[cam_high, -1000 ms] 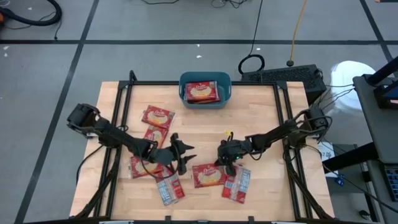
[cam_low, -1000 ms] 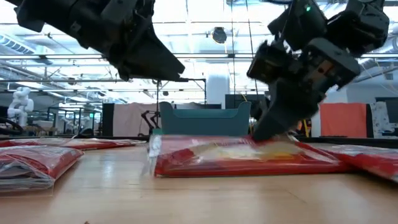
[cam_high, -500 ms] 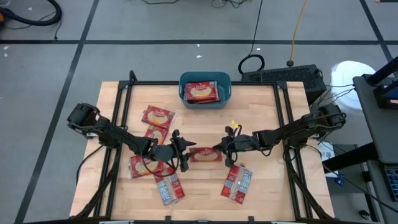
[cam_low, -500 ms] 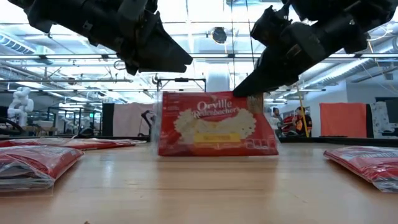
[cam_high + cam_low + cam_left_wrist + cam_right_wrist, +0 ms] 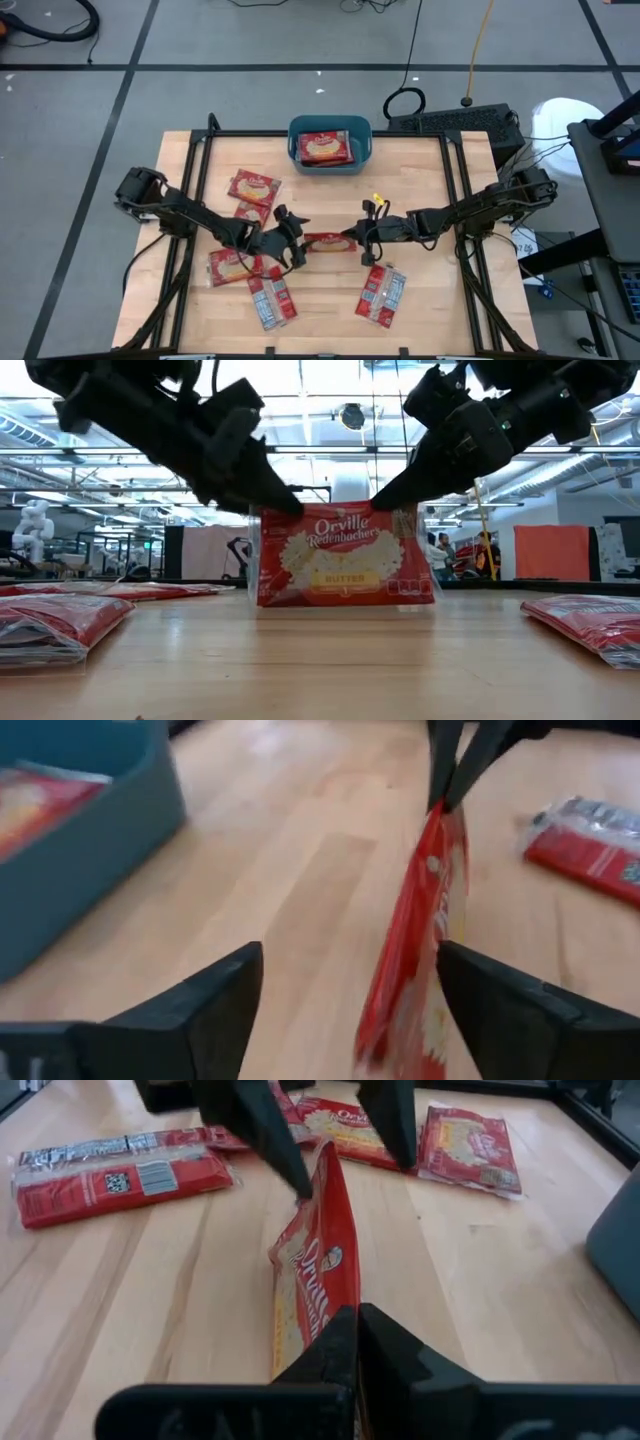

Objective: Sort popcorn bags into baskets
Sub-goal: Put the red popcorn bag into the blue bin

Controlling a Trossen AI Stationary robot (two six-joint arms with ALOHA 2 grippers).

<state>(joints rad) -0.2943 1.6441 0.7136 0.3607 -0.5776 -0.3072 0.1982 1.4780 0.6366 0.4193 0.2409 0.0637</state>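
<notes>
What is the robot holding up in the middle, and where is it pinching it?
The right gripper pinches one popcorn bag by its top corner, standing it on edge. The left gripper is open around the other end, not gripping.

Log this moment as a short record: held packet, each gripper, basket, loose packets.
held packet: popcorn bag standing on edge at mid-table
right gripper: shut on one end of the bag
left gripper: open, fingers either side of the bag's other end
basket: teal, far table edge, one packet inside
loose packets: several flat on the table, both sides
</notes>
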